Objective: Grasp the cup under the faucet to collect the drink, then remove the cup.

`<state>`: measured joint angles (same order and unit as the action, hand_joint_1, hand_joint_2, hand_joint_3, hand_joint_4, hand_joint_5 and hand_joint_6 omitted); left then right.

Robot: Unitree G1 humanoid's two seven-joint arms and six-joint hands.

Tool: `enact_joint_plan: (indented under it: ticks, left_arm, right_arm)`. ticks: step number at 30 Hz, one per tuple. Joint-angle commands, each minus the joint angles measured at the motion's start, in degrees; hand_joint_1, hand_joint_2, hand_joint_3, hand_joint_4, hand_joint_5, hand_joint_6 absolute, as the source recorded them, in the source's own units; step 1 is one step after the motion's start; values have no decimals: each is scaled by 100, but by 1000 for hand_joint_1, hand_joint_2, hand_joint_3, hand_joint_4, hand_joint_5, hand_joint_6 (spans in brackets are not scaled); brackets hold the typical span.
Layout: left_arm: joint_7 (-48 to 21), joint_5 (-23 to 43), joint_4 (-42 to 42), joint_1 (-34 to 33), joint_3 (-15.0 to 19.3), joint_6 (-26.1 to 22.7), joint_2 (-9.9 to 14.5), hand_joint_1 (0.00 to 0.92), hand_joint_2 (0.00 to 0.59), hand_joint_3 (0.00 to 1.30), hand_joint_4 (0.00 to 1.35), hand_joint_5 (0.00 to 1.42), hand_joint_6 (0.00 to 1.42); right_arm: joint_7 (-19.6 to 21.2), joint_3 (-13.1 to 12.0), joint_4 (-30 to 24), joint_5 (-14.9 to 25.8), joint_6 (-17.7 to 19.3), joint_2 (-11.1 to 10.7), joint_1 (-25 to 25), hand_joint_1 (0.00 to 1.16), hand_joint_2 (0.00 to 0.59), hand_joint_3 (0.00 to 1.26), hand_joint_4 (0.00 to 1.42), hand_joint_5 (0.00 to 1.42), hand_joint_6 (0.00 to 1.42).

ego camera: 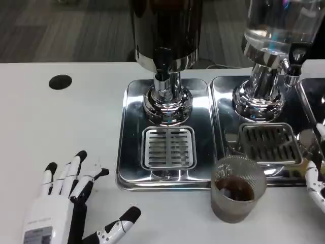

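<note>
At the far left the robot's left hand point(66, 203) lies low over the white bench point(61, 132), palm down, fingers spread and holding nothing; it has no part in the step in hand and, in my judgement, does best to wait where it is. Behind it a small black round hole point(60, 82) sits in the bench top.

In the middle stands the dark drink dispenser point(165, 30) on its chrome pedestal point(167, 104), above a polished steel drip tray point(129, 152) with a slotted grate point(168, 147). The grate is bare.

Just right of it, the clear ribbed plastic cup point(237, 189) stands upright on the bench, in front of the tray edge and between the two grates, with dark drink in it. It is out from under any faucet, so I judge collecting finished and the removal nearly complete.

Further right is the clear-tank dispenser point(277, 25) with its black tap point(296, 58) over a second steel tray point(223, 101).

At the right edge only part of the right hand point(316, 168) shows, near the cup but apart from it; whether its fingers are spread or curled I cannot tell. To finish well, that hand should draw back sideways, clear of the cup's rim, so the light cup does not tip and spill.
</note>
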<state>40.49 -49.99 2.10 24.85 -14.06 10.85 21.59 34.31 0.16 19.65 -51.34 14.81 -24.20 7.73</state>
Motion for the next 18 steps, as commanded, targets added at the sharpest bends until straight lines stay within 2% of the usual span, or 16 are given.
enact_joint_plan:
  ticks: [1, 6, 12, 18]
  left_arm:
    - [84, -143, 160, -34, -56, 82, 92, 0, 123, 294, 0, 103, 0]
    - [119, -398, 190, -91, -184, 56, 143, 0, 123, 250, 0, 101, 0]
    - [64, -557, 84, -51, -227, 0, 192, 0, 124, 209, 0, 100, 0]
    - [121, -529, 47, 40, -214, -35, 152, 0, 124, 201, 0, 100, 0]
  right_arm:
    - [-37, 239, 418, 198, 15, -225, -120, 0, 571, 137, 24, 0, 0]
    - [35, 494, 517, 215, -32, -386, -104, 0, 570, 136, 23, 0, 1]
    - [70, 579, 440, 533, 318, -555, -8, 0, 571, 129, 22, 0, 10]
    - [188, 721, 476, 574, 453, -562, -15, 0, 576, 126, 22, 0, 38]
